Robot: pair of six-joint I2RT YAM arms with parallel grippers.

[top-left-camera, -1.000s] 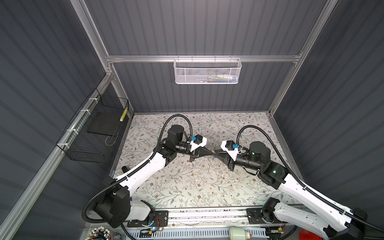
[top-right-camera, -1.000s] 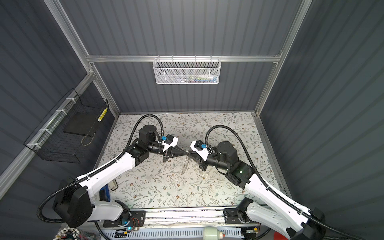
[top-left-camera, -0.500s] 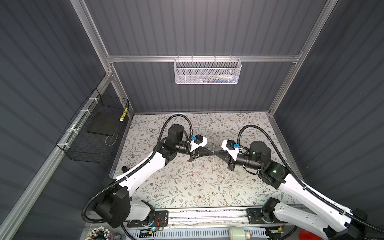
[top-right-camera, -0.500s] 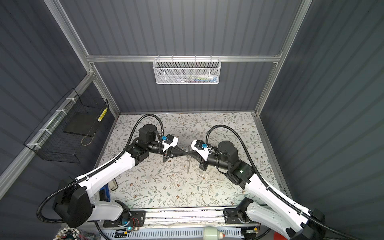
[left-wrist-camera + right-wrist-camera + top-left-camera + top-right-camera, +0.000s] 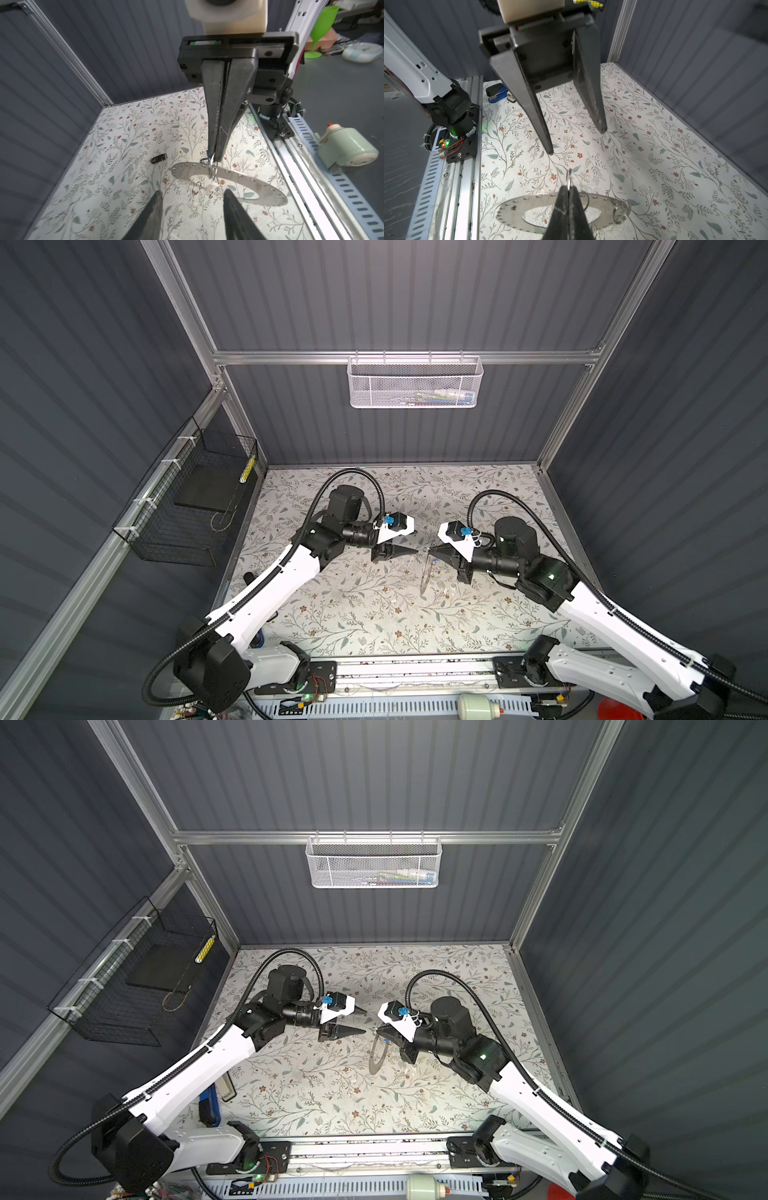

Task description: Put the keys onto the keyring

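The keyring (image 5: 569, 176), a small silver split ring, is pinched at the tips of my right gripper (image 5: 569, 188), which is shut on it. A large flat ring-shaped plate (image 5: 512, 209) with holes along its rim hangs from the keyring, and a small blue tag (image 5: 435, 560) hangs beside it. In both top views the plate (image 5: 376, 1056) dangles at a slant above the mat. My left gripper (image 5: 193, 192) is open, empty, a short way from the right gripper's tips (image 5: 215, 160). I cannot make out the keys.
A black oblong tag (image 5: 159, 159) lies on the floral mat. A blue and black stapler-like object (image 5: 497, 93) sits by the left arm's base. A white mesh basket (image 5: 415, 381) hangs on the back wall, a black wire basket (image 5: 195, 506) on the left wall.
My right gripper has shut on the keyring. My left gripper, shut and tip to tip with it before, has opened and now stands slightly apart.
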